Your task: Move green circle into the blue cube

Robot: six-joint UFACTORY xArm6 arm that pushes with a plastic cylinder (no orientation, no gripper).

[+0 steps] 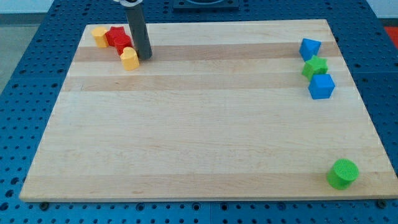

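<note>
My tip, a bare rod with no pincer to open or close, stands at the view's top left just beside a yellow block, well apart from the green circle at bottom right and the blue cube.

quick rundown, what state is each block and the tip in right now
my tip: top left, beside yellow block
red blocks: clustered, touching
yellow block at corner: beside the red
green circle: alone, bottom right
blue cube: right edge, below green star
upper blue block: above star
</note>
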